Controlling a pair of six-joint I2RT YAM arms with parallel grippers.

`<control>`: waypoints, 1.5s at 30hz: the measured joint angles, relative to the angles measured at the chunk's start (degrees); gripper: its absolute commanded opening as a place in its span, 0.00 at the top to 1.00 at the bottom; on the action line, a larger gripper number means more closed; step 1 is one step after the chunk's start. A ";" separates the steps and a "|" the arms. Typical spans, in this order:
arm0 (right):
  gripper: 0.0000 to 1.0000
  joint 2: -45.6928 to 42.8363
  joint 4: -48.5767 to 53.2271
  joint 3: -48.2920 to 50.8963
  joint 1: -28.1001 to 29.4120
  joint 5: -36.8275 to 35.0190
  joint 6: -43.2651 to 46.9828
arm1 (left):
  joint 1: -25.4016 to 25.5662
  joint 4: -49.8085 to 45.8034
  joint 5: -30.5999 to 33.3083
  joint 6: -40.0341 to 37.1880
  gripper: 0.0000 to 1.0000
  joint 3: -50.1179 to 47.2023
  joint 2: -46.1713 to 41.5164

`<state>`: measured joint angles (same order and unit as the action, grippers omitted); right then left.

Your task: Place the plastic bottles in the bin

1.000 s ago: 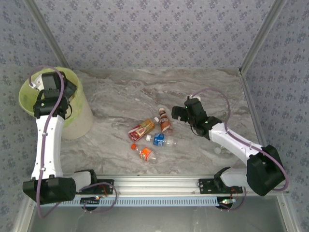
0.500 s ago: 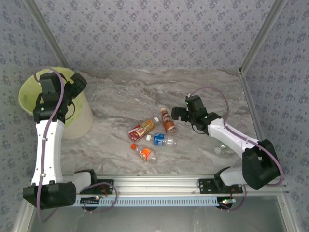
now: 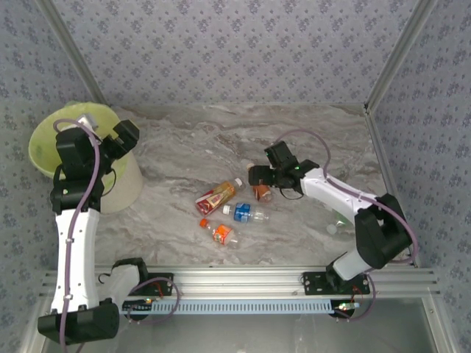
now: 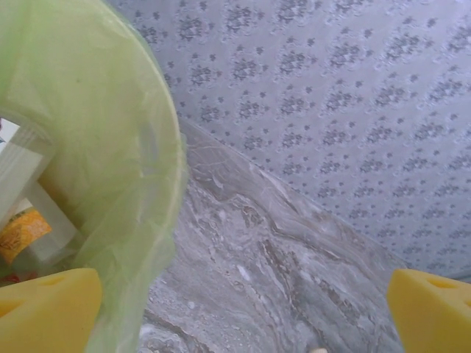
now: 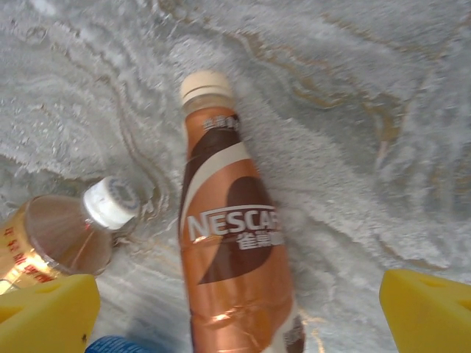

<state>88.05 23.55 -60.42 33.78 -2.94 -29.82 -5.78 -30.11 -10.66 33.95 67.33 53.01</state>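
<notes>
While the bin [image 3: 129,184] stands at the table's [image 3: 184,147] left side with the left gripper [image 4: 239,316] wide open and empty beside its rim, the right gripper [image 5: 239,316] gapes, holding nothing, over a brown bottle [image 5: 232,250]; three more bottles [image 3: 245,213] lie just beside it.

Left gripper [image 4: 239,309]; right gripper [image 5: 237,312]; both agape
</notes>
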 measured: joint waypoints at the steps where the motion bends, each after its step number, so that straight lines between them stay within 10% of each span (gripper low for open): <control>1: 0.00 1.40 0.98 -1.36 0.59 0.17 -0.24 | 0.00 0.09 -0.57 -0.39 0.01 -0.37 -0.50; 27: 0.11 17.16 11.61 -8.96 3.13 0.79 3.32 | 0.00 3.06 -1.09 -1.95 0.00 -4.07 -3.02; 45: 0.47 10.60 7.54 -2.03 3.13 -3.26 7.67 | 0.00 4.63 -3.91 -2.01 0.01 -4.07 -1.44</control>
<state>98.65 31.09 -62.46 36.91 -6.20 -22.15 -5.78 -25.47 -14.57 31.94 63.26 51.57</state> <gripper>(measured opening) 0.594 0.994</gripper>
